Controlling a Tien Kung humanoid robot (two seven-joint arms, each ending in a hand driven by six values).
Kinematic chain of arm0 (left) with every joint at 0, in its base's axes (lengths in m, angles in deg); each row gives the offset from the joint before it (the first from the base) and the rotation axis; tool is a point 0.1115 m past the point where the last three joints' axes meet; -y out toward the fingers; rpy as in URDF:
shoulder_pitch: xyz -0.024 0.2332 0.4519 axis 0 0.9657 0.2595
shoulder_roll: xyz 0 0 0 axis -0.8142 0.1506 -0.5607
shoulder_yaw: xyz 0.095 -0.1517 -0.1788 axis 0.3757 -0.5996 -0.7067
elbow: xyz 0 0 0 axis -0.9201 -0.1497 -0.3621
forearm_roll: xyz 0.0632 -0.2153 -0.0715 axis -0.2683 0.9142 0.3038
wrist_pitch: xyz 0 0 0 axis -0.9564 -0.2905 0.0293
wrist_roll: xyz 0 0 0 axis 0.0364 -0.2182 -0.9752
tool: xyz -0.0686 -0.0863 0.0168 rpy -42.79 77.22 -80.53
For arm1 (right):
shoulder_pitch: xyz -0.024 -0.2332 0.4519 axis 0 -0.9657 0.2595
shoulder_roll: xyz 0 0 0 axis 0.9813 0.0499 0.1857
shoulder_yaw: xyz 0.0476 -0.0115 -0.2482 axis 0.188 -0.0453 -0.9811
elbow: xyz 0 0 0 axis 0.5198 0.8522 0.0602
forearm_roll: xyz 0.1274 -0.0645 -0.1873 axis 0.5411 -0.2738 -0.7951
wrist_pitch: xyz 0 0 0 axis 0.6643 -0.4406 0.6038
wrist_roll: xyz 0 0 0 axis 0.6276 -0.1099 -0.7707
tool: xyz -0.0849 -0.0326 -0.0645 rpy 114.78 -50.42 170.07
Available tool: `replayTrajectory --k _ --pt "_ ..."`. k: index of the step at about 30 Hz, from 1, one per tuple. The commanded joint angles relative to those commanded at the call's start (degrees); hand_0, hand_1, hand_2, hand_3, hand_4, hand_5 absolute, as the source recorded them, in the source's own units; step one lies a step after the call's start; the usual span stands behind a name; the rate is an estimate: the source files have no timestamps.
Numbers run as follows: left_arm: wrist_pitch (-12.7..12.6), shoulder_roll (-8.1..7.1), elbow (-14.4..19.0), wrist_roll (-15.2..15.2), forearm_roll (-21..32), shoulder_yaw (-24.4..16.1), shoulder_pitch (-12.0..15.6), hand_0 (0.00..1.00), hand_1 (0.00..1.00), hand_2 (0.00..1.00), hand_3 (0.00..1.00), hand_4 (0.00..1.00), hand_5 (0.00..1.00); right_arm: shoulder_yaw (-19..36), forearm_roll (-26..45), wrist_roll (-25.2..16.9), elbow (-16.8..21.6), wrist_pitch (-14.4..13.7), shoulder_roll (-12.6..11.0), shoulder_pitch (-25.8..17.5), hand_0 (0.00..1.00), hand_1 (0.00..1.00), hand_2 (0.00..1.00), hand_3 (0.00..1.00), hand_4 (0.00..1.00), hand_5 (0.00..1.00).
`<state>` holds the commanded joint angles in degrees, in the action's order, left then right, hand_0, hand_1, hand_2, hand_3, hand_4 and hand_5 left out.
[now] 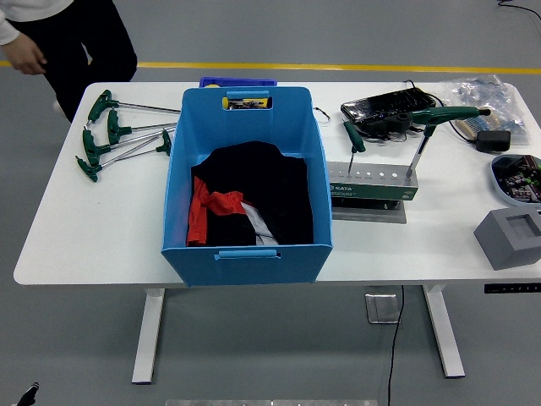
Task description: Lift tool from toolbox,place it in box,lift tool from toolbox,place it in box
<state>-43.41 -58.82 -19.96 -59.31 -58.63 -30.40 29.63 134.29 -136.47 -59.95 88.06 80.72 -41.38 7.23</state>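
Two green-handled T-wrenches (418,135) stand in the slotted tool rack (372,182) just right of the blue box (247,182), which holds dark clothing. More wrenches (114,135) lie at the bench's (84,228) far left. Only the left robot hand's fingertips are in view. A tilted pull could jam a shaft or drag the rack along.

A blue box (246,182) holding dark cloth sits mid-table (101,228), green-handled tools (114,135) lying left.
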Motion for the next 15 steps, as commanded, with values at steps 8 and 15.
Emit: replayTrajectory --k 8,15 --pt "0.01 0.01 0.00 -0.01 0.06 0.04 -0.03 0.884 0.901 0.903 0.751 0.703 0.779 -0.38 -5.27 -1.17 1.93 0.16 -1.24 -0.07 0.888 0.859 0.890 0.956 0.998 0.845" --pt "0.01 -0.03 0.00 -0.02 -0.07 -0.17 -0.20 0.885 0.900 0.904 0.752 0.702 0.778 -3.04 -21.30 -6.70 4.62 -4.29 -5.08 1.70 0.985 0.920 0.932 0.998 0.998 0.228"
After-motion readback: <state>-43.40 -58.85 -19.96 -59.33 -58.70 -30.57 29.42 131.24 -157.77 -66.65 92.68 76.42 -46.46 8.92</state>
